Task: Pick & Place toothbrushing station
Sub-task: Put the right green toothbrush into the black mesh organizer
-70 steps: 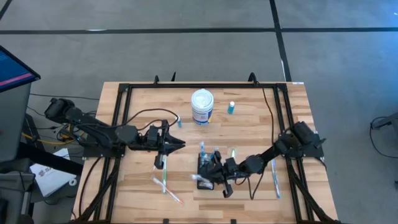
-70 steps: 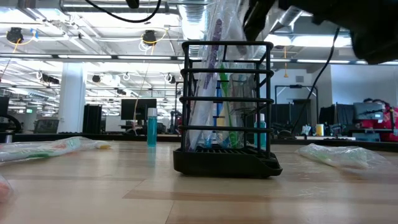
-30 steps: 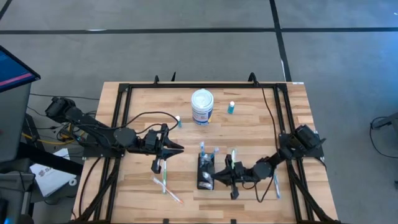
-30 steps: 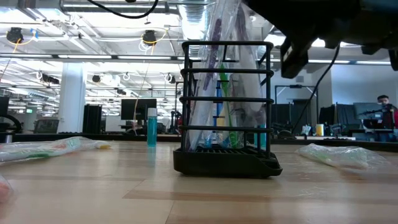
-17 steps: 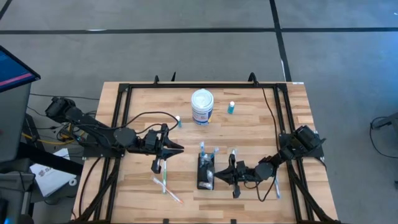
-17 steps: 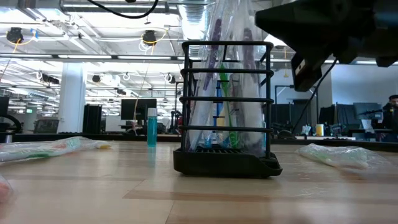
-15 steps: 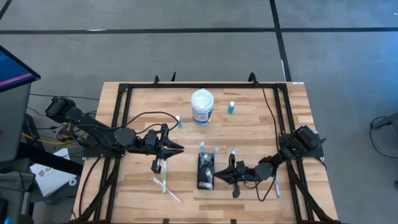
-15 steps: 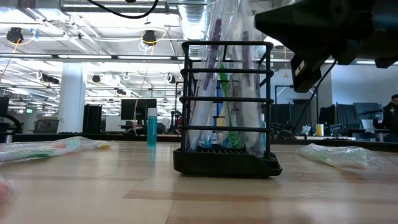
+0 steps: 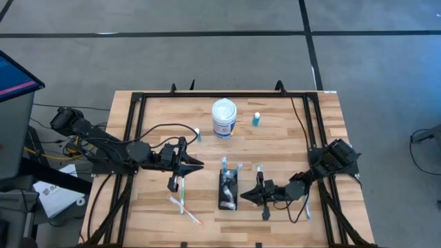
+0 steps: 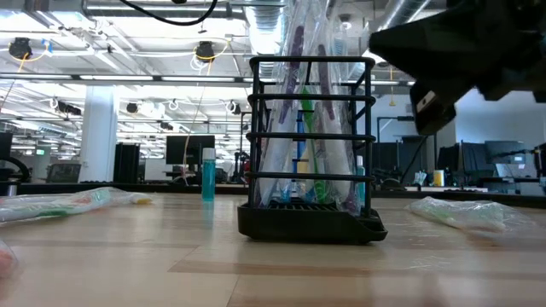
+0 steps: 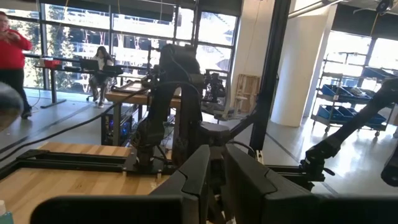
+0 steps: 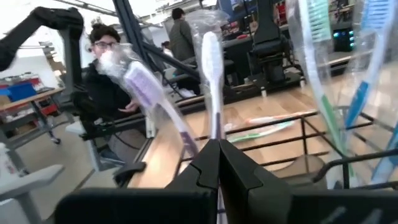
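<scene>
The toothbrushing station [image 9: 227,191], a black wire holder, stands on its base [image 10: 309,226] near the table's middle front. Several wrapped toothbrushes [image 10: 299,128] stand upright in it. My right gripper [image 9: 242,198] is shut, just right of the holder, pointing level at it and apart from it. It shows as a dark mass in the low view [image 10: 380,41]. In the right wrist view its shut tips [image 12: 219,149] are in front of a white toothbrush [image 12: 212,74]. My left gripper [image 9: 200,163] hovers slightly open left of the holder, raised, holding nothing.
A white tub [image 9: 224,118] and a teal bottle [image 9: 256,119] stand at the back. A second small bottle [image 9: 198,135] stands left of the middle. Wrapped toothbrushes lie front left [image 9: 183,201] and front right [image 9: 304,196]. A black frame [image 9: 138,103] borders the table.
My right gripper has drawn back from the holder toward the table's right edge and sunk a little, staying shut. The holder has kept its place, and the toothbrushes in it stay upright.
</scene>
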